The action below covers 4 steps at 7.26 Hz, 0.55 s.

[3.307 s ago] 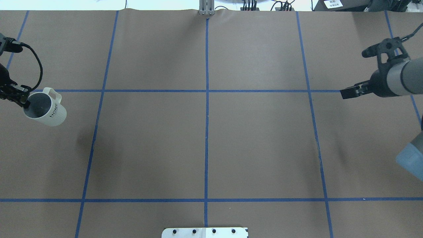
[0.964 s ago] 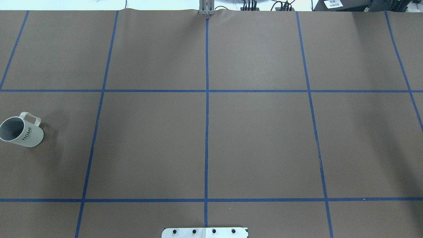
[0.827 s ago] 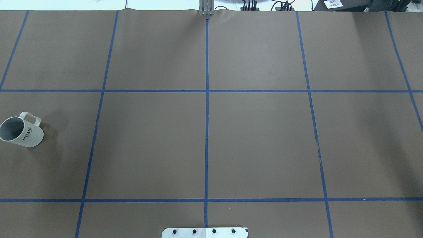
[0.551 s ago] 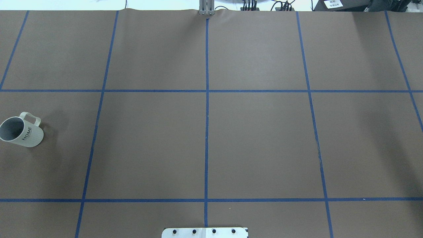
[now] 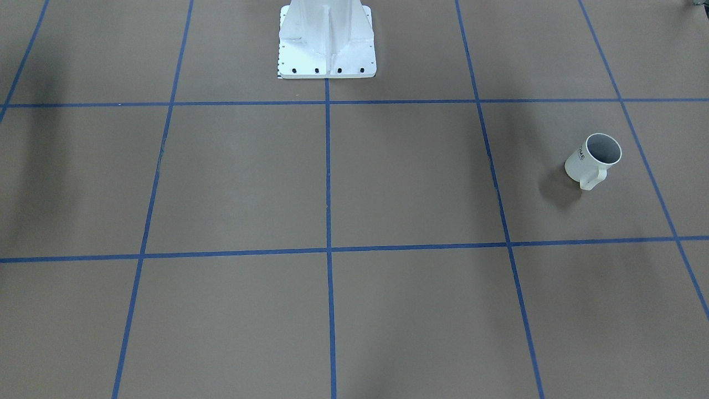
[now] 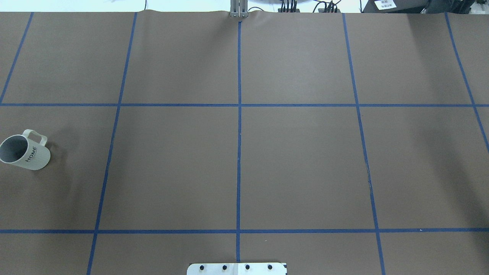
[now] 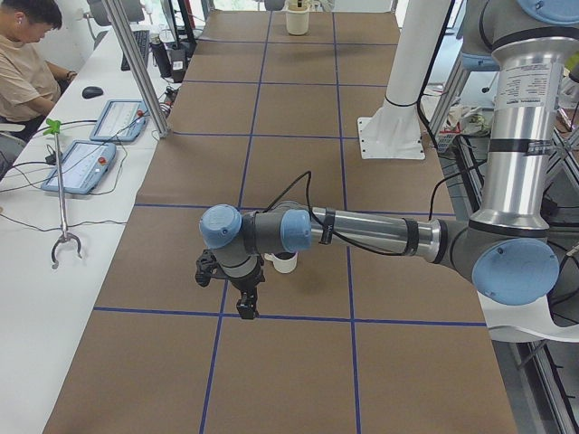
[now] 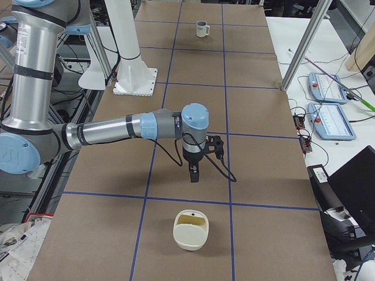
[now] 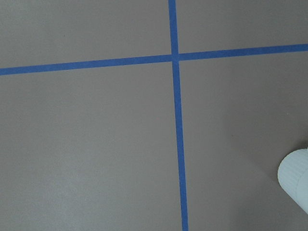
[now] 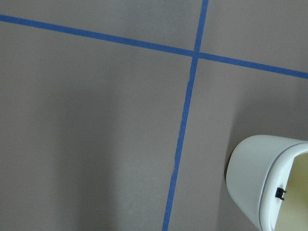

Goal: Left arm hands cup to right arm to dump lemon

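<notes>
- Only the two side views show the arms. The left arm (image 7: 362, 233) reaches out well above the brown surface (image 6: 305, 160), and its gripper (image 7: 244, 306) points down just beside the cup (image 7: 285, 263). The right arm (image 8: 111, 132) stretches out at the other end, its gripper (image 8: 194, 174) also pointing down.
- From these side views I cannot tell whether either gripper's fingers are apart or together.
- The overhead and front-facing views show the cup plainly. It stands upright and free on the surface, in the middle row of blue tape (image 6: 238, 152) squares near the overhead view's left edge. Its handle is turned away from the robot base (image 5: 327, 39), and its inside is grey.
- The right side view and the right wrist view show a cream container (image 8: 190, 230), yellowish inside, near the right gripper.
- A wide stretch of surface separates the cup from the container.
- An operator (image 7: 27, 63) sits along the far long edge.
</notes>
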Available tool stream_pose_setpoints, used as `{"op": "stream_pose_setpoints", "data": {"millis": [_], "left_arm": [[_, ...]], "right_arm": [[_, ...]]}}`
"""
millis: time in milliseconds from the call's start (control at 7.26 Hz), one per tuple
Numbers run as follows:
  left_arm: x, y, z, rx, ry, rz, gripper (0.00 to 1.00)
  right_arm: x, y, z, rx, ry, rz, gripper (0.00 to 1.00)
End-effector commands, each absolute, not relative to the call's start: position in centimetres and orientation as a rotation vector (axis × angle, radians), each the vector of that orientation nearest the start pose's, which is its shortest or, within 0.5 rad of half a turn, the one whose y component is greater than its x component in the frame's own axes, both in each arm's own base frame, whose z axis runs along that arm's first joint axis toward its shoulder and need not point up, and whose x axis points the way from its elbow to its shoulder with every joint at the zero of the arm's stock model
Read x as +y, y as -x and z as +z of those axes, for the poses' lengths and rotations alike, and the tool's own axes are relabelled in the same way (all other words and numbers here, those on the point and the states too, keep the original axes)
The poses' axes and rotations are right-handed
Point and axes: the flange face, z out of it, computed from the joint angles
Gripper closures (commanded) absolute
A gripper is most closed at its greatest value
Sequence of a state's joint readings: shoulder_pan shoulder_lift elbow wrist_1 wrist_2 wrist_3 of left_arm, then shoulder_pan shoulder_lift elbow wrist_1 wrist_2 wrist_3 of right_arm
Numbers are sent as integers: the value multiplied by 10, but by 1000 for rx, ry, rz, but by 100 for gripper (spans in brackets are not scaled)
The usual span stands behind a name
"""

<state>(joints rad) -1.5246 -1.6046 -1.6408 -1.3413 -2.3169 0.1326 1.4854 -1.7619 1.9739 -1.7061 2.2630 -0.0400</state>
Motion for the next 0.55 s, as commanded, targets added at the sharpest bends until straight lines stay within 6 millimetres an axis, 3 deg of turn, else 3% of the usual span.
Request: {"op": "stream_pose_setpoints", "data": {"millis": [0,413], "left_arm": [[-499,42,627,749,79,127,0],[-499,42,624,749,72,130,0]], "right_arm": [[-417,-34,560,-695,-72,-153,0],[-426,-33,554,-696,-87,-156,0]]}}
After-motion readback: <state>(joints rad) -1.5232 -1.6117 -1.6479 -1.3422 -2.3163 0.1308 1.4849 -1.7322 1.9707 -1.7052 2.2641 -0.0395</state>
